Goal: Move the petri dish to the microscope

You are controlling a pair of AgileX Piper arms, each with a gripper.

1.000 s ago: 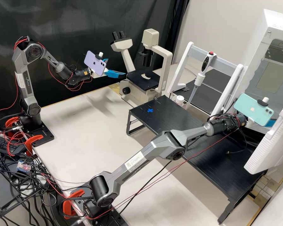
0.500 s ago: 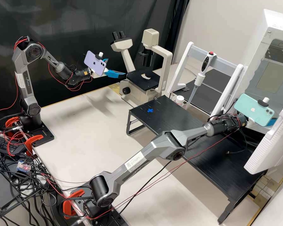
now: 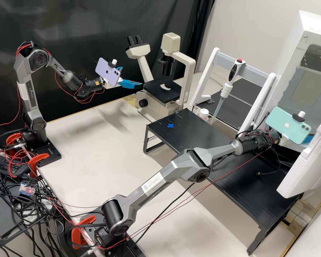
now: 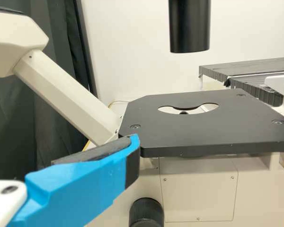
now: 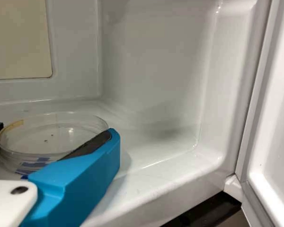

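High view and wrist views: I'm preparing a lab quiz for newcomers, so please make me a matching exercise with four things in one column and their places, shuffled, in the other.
Things
1. Petri dish
2. Blue cross
3. Pipette
4. Purple phone

Places
A. On top of the black rack
B. Mounted on the left arm
C. Inside the white cabinet
D. On the white stand

Right pairs: 1-C; 2-A; 3-D; 4-B
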